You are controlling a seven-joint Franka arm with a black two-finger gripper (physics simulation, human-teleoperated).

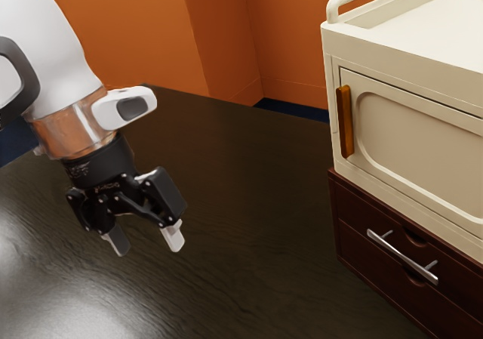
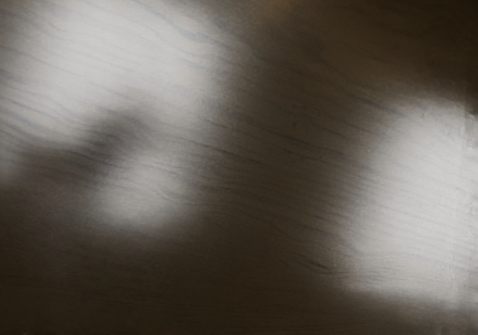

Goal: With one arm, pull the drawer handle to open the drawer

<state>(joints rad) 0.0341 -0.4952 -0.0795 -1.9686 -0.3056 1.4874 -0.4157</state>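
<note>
Where the dark red cabinet [image 1: 353, 204] presents its front, we find the silver drawer handle [image 1: 403, 257] mounted; well apart from that cabinet, we record our gripper [image 1: 148, 247] as released, its fingers spread.

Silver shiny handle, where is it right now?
The silver handle is low on the exterior view's right, on the front of the dark drawer unit, below the cream cabinet.

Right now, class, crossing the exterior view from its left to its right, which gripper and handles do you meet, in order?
Black gripper → upright amber handle → silver drawer handle.
</note>
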